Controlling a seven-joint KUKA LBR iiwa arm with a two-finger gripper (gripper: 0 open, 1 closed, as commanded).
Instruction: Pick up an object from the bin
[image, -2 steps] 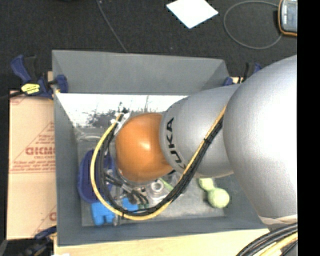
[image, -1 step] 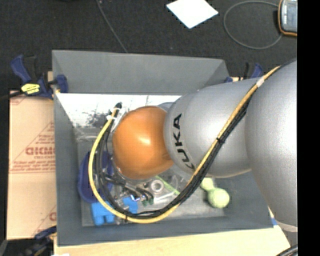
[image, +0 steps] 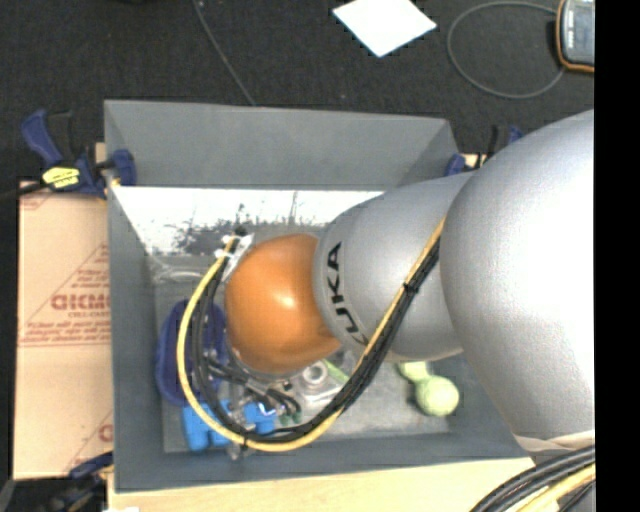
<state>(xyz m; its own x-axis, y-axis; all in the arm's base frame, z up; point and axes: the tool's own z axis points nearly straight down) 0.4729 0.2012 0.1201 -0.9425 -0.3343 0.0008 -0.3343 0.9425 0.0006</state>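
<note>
1. The gripper (image: 240, 392) is seen low in the bin's (image: 135, 330) near-left part, under the orange cover (image: 275, 300); whether it is released or clenched cannot be told.
2. A blue block (image: 200, 430) lies just beside it. It is judged light and stiff, and best taken across its narrow sides.
3. A pale green lump (image: 432, 392) lies well apart, rightward.

Silver arm (image: 500, 260) w/ orange wrist cover (image: 275, 300), yellow/blk cables (image: 183, 335).

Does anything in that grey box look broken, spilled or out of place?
Nothing stands out. A pale green lumpy thing lies on the bin floor toward the lower right, and blue pieces sit in the lower left corner, all inside the walls. The arm hides much of the floor.
</note>
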